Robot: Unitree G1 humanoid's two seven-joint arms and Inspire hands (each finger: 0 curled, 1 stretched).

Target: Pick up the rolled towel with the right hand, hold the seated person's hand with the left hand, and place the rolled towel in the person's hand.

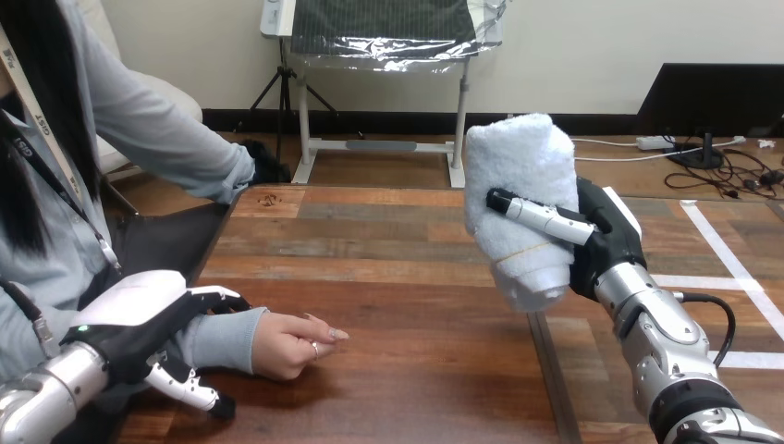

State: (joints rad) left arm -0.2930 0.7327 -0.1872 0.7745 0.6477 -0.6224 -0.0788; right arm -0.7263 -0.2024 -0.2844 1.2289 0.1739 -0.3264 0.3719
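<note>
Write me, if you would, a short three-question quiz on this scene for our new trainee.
1. Fill in: the left hand is open over the person's ____, while the person's hand rests on the table.
2. True or false: the rolled towel lies flat on the table.
3. What holds the towel? A) the left hand B) the right hand C) the person's hand

Key: 1 wrist; 2 false, it is held up above the table; 3 B.
</note>
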